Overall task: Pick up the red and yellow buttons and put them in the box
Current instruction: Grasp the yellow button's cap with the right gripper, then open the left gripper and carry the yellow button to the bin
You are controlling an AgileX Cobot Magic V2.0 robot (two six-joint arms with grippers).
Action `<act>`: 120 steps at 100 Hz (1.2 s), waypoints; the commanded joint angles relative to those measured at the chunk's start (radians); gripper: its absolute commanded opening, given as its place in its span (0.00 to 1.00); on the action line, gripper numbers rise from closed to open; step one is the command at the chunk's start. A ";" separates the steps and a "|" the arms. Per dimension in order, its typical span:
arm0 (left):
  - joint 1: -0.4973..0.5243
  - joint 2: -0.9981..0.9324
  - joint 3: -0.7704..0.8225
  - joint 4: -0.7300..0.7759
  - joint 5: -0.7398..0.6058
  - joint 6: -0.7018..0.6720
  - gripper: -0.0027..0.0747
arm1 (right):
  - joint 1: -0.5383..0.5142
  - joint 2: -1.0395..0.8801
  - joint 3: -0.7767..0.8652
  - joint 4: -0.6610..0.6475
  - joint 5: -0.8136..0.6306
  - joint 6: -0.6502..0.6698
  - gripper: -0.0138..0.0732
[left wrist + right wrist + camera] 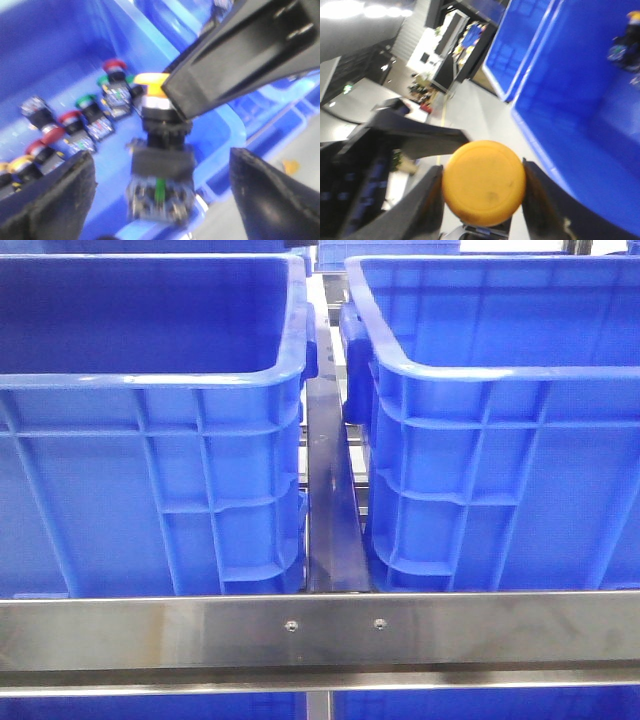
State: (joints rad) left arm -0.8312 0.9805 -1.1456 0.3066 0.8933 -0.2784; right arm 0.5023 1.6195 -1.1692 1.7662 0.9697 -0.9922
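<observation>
The right pincer [484,200] grips the yellow button [484,182] between its fingers; the left pincer [160,200] gapes wide beneath it.

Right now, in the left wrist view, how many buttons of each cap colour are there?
Red buttons: 3
Green buttons: 2
Yellow buttons: 2, one in the right hand
Unclear cap: 1
Total: 8

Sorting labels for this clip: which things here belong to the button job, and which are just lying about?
Job:
- yellow mushroom-head push button, clamped in the right gripper
- red-capped push buttons in the blue plastic crate

Lying about:
- green-capped push buttons
- steel frame rail
</observation>
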 commanded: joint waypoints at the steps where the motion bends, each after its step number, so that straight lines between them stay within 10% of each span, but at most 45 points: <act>1: 0.004 -0.029 -0.032 0.045 -0.069 -0.036 0.67 | -0.004 -0.040 -0.033 0.082 0.001 -0.023 0.35; 84: 0.608 -0.069 0.083 -0.032 -0.156 -0.051 0.67 | -0.154 -0.040 -0.033 0.081 0.015 -0.023 0.35; 120: 0.633 -0.325 0.284 -0.073 -0.191 -0.051 0.67 | -0.154 -0.040 -0.033 0.081 -0.015 -0.025 0.35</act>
State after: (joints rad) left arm -0.2019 0.7277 -0.8702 0.2317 0.7775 -0.3195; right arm 0.3554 1.6195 -1.1692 1.7662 0.9268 -1.0003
